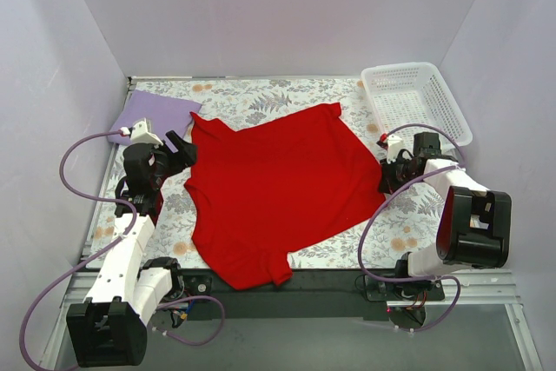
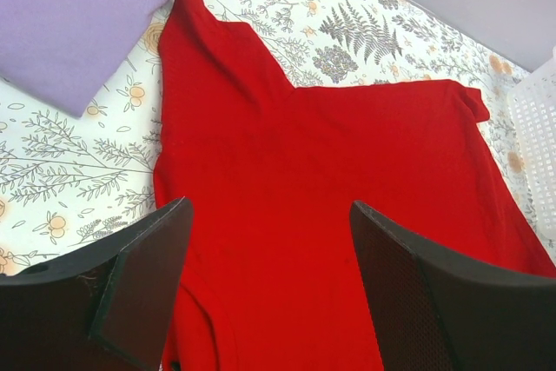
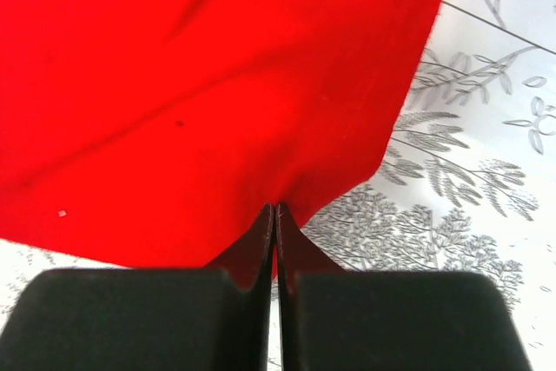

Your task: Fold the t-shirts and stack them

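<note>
- top external: the red t-shirt [image 1: 274,188] lies spread, a little askew, across the middle of the floral table cover [image 1: 408,223]. the lilac t-shirt [image 1: 152,115] lies flat in the far left corner.
- the left gripper [image 1: 178,152] sits at the red shirt's left edge and the right gripper [image 1: 387,175] at its right edge. this looks like the start of the first fold.
- the white basket [image 1: 417,102] stands just beyond the right gripper. i judge that a lift should travel inward over the shirt, away from the basket.
- left wrist: the left gripper [image 2: 269,232] has its jaws spread wide with nothing between them, poised over the red t-shirt [image 2: 347,180].
- one sleeve points toward the lilac t-shirt [image 2: 78,15], with its tip just beside that cloth.
- to do the step well, this gripper should come down on red cloth only, well apart from the lilac edge, so that one layer lifts cleanly.
- right wrist: the right gripper [image 3: 275,215] has its jaws pressed together, pinching the edge of the red t-shirt [image 3: 200,84]. the cloth puckers where it meets the tips.
- the bite looks shallow, so a slow, low lift seems wise or the edge may slip out.
- bare floral cover lies to the right, and nothing there blocks the way.
</note>
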`<state>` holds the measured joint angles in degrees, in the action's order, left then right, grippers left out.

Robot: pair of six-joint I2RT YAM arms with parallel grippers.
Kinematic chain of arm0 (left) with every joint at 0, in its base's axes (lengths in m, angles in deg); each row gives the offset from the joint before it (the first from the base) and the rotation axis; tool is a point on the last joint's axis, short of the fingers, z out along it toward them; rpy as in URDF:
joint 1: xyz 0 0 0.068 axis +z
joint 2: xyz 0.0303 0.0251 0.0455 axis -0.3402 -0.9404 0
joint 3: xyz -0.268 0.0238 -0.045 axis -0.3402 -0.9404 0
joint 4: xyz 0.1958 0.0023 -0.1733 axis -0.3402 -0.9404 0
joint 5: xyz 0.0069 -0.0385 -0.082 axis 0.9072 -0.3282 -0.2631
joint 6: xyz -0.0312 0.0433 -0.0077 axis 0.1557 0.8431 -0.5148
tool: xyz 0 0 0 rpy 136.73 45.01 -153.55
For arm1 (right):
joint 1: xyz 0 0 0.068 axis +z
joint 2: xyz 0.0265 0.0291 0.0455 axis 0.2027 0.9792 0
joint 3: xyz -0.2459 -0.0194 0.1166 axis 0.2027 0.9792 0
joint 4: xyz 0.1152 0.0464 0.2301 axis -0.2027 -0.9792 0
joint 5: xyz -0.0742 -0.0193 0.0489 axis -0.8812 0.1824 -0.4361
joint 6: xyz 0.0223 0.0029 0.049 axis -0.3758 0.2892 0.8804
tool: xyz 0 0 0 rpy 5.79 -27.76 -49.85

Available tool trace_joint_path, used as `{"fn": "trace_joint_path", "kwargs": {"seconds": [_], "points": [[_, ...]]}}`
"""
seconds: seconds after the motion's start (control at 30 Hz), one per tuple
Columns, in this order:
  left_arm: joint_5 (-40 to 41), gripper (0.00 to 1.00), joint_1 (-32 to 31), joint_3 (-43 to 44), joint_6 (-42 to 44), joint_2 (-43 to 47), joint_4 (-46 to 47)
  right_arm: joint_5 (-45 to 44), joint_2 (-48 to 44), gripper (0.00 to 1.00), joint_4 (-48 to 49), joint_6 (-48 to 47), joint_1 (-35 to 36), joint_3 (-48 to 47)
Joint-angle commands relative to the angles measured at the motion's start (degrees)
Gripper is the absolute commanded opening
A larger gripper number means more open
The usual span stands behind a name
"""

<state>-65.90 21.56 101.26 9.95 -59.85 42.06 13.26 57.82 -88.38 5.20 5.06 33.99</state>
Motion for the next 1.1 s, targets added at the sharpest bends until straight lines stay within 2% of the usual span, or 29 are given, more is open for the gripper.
{"fn": "trace_joint_path", "kwargs": {"seconds": [0.0, 0.13, 0.17, 0.23, 0.3, 0.33, 0.43, 0.6, 0.7, 1.07], "points": [[-0.9, 0.72, -0.2, -0.2, 0.0, 0.5, -0.1, 5.8, -2.2, 0.01, -3.1, -1.7, 1.4, -2.6], [-0.9, 0.72, -0.2, -0.4, 0.1, 0.9, 0.0, 7.7, -3.2, 0.01, -3.6, -2.6, 6.5, -2.2], [-0.9, 0.72, -0.2, -0.4, 0.1, 1.0, 0.0, 7.6, -3.0, 0.04, -3.7, -2.6, 10.2, -2.2], [-0.8, 0.72, -0.2, -0.3, 0.1, 1.0, 0.0, 8.0, -2.4, 0.31, -4.3, -2.9, 12.2, -3.2], [-0.9, 0.72, -0.2, -0.3, 0.1, 0.9, 0.1, 8.4, -2.4, 0.48, -5.4, -3.9, 13.4, -3.8], [-1.0, 0.72, -0.3, -0.4, 0.1, 0.9, 0.0, 8.4, -2.8, 0.51, -5.8, -4.3, 13.3, -4.2], [-0.8, 0.72, -0.2, -0.4, 0.2, 1.3, 0.0, 6.0, -5.4, 0.54, -5.8, -5.1, 12.8, -3.9], [-0.2, 0.72, -0.2, -0.5, 0.1, 2.4, -0.1, 4.2, -7.2, 0.54, -5.1, -2.8, 7.7, -4.5], [-0.1, 0.72, -0.3, -0.6, 0.1, 2.5, -0.2, 3.3, -5.6, 0.55, -3.5, -0.1, 5.1, -4.3], [-0.4, 0.72, -0.4, -0.5, 0.2, 2.1, -0.2, 4.8, 1.3, 0.53, -0.9, 2.6, 4.4, -4.1]]}}
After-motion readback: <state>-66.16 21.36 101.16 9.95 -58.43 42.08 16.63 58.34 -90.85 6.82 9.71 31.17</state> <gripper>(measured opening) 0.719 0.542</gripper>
